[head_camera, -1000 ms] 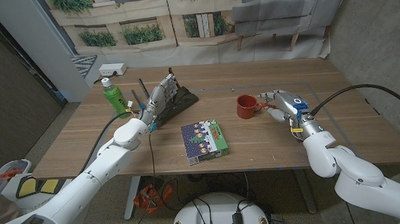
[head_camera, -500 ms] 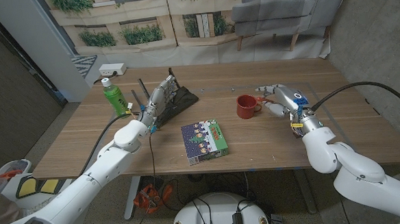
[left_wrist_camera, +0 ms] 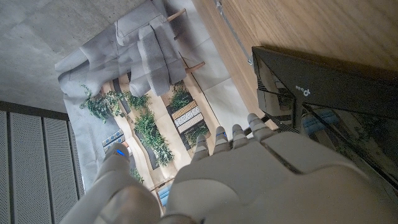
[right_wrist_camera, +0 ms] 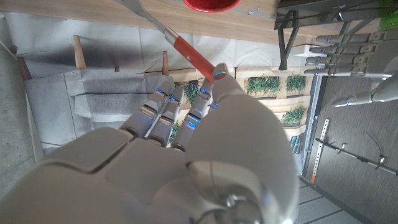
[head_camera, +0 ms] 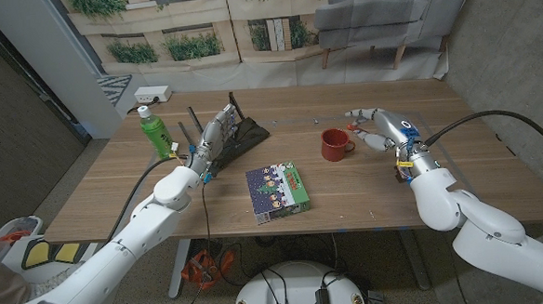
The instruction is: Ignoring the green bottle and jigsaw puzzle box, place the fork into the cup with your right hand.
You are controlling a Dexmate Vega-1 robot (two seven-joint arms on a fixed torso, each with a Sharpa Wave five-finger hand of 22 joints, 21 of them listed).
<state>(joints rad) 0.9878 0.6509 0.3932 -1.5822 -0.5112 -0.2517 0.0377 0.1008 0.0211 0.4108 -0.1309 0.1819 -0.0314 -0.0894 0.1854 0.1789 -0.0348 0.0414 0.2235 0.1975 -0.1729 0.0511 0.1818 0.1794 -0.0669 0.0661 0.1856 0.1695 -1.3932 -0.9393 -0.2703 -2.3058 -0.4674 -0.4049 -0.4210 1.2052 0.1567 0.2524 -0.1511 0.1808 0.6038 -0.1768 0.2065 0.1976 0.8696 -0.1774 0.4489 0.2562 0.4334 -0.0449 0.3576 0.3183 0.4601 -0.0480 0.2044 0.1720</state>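
While gripping the fork [right_wrist_camera: 186,48], the right hand [head_camera: 384,127] hovers beside the cup [head_camera: 334,145].

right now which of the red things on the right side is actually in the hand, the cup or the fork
The fork: the right hand pinches its red handle, lifted beside the red cup, which stands alone on the table.

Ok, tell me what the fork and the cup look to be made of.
Fork: the red handle looks like matte plastic with a flat, even colour, and the greyish end toward the tines looks like metal, though it is blurred. The right hand holds it. Cup: red with a smooth, slightly glossy surface and a thick handle, likely glazed ceramic, possibly plastic.
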